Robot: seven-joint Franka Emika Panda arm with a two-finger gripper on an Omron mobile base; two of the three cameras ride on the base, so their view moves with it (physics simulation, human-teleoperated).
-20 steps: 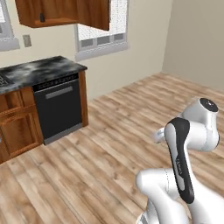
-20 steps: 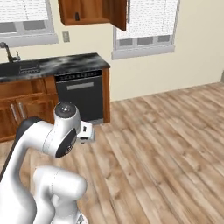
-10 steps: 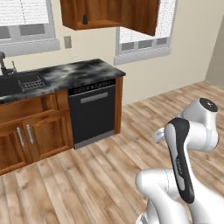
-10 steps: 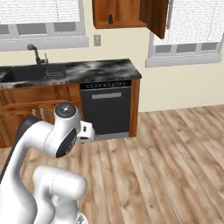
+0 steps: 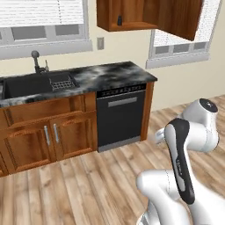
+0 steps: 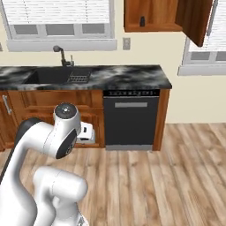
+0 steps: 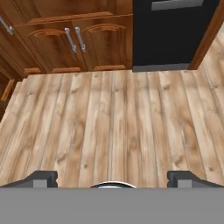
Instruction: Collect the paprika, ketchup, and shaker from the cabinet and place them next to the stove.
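Observation:
The cabinet [image 5: 139, 14] [image 6: 153, 15] hangs on the wall above the counter with its door swung open to the right. Inside it, on the shelf's left part, stands the small dark shaker [image 5: 119, 20] [image 6: 142, 21]. The paprika, the ketchup and the stove are out of view. My gripper [image 7: 112, 179] points down at the wooden floor, far below and in front of the cabinet. Its fingertips [image 7: 42, 178] stand wide apart, open, with nothing between them. My arm is folded close to the base.
A dark marbled counter [image 5: 118, 72] [image 6: 132, 75] carries a black sink [image 5: 26, 85] with a faucet [image 6: 62, 54]. Under it are a black dishwasher [image 5: 121, 116] [image 6: 131, 119] and wooden cupboard doors [image 7: 83, 41]. Wooden floor [image 6: 176, 176] spreads between me and the counter.
The whole picture has slid to the right in both base views, so the base has moved; sink and dishwasher now stand ahead. The arm keeps its folded pose and the gripper stays open.

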